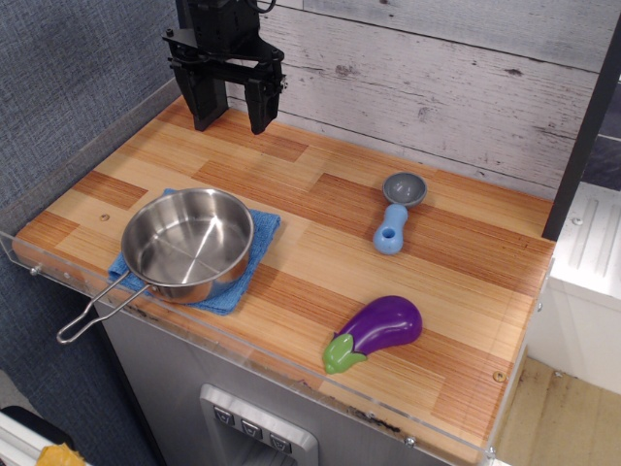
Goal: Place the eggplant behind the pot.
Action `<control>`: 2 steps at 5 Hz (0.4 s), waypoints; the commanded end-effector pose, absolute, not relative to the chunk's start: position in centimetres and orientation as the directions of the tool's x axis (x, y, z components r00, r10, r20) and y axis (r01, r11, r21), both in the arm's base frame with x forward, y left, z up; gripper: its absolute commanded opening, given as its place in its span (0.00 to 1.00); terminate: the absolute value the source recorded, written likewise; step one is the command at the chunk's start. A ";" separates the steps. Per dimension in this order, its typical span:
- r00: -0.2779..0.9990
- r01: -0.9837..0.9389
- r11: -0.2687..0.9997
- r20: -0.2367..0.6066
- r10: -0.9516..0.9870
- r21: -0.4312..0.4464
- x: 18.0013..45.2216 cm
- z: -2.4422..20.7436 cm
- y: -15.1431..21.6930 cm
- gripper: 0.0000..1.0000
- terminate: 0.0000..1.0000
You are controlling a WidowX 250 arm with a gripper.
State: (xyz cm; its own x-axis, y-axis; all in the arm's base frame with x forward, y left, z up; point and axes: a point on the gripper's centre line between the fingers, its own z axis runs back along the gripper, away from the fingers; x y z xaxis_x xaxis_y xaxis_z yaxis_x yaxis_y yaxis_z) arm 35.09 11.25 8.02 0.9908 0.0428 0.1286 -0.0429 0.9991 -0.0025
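One gripper (234, 109) hangs open and empty behind the pot (188, 244); your eggplant (376, 332) lies well right of the pot.

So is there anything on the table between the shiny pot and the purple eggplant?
No. Between the pot and the eggplant there is only bare wooden tabletop in this one view.

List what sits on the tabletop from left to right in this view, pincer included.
pot on the blue cloth → pincer, hanging open above the back of the table → eggplant near the front edge → blue-handled scoop farther back, overlapping the eggplant's span but centred slightly further right.
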 end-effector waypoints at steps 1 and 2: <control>0.991 -0.043 0.999 0.129 0.043 -0.003 35.1 8.0 11.2 1.00 0.00; 0.986 0.041 0.999 0.164 -0.041 0.002 33.2 7.7 8.5 1.00 0.00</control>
State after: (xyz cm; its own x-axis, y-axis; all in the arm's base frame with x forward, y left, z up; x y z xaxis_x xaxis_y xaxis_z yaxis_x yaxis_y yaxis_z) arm 32.50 8.09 5.46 0.9944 -0.0423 0.0972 0.0444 0.9988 -0.0196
